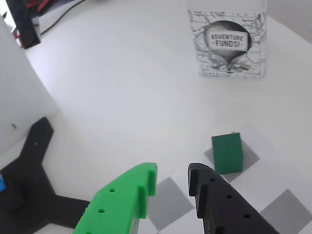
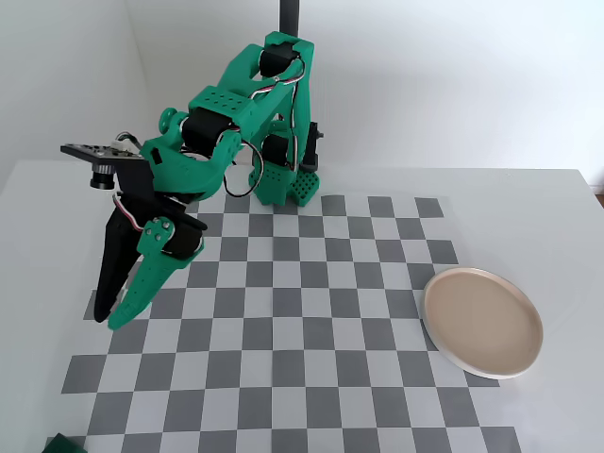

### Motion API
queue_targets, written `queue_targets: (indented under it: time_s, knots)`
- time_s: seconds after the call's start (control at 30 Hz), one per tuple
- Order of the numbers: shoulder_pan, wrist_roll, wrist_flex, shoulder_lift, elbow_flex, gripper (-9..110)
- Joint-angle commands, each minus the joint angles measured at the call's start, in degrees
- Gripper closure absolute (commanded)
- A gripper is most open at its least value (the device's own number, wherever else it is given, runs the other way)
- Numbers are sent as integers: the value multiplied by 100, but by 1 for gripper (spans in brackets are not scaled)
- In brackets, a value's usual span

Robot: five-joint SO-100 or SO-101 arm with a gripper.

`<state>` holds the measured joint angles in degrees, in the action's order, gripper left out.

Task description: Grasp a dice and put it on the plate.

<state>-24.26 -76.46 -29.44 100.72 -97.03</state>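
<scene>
The dice is a small dark green cube on a grey checker square, ahead and to the right of my black fingertip in the wrist view. In the fixed view only its top shows, at the bottom left edge. My gripper has a bright green finger and a black finger with a gap between them and nothing in it. In the fixed view the gripper points down over the mat's left edge, above the dice. The beige-pink plate lies empty at the mat's right.
A white jar labelled "Adventure Funds" stands on the white table beyond the dice. A black stand and a white wall are at the left of the wrist view. The checker mat covers the table's middle; the arm's base is at the back.
</scene>
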Motion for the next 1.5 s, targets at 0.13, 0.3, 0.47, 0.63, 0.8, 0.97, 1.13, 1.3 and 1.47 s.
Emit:
queue_targets:
  time_s: [0.13, 0.3, 0.47, 0.63, 0.8, 0.97, 1.13, 1.3, 1.47]
  knots:
    - [-413, -334, 475, -510, 765, 95]
    - [-545, -422, 536, -958, 967, 89]
    - [-562, -492, 589, -1503, 1397, 89]
    - [-545, -448, 316, -2417, 2382, 90]
    - [-510, -369, 158, -3287, 3296, 92]
    - [-492, -369, -9, -4096, 4201, 92]
    - [-483, -413, -475, -4878, 5335, 91]
    - [-466, -422, -677, -5186, 5836, 87]
    - [-466, -431, -976, -5458, 6302, 80]
